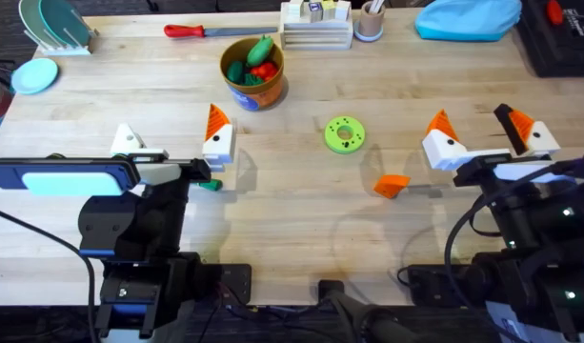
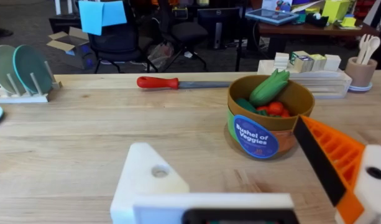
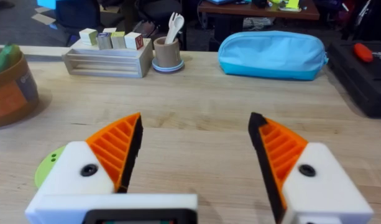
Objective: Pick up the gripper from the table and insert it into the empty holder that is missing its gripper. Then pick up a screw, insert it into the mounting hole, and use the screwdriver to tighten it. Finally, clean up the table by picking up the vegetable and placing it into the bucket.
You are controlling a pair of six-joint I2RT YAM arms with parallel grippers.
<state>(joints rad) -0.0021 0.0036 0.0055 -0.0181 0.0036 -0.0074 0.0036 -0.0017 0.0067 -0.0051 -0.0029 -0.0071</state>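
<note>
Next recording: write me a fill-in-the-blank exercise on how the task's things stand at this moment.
1. The small loose bright-orange plastic wedge lies on the wooden ____, closer to the right tool than to the left tool.
2. The white plastic block with a pointed top on the left tool has no ____ tip.
3. The round orange-brown bucket with a blue band holds green and ____ toy vegetables.

Missing words: table; orange; red.

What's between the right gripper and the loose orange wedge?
Nothing visible. The orange wedge lies on bare table, just left of the open right gripper. The green ring disc sits farther back, off that line.
</note>
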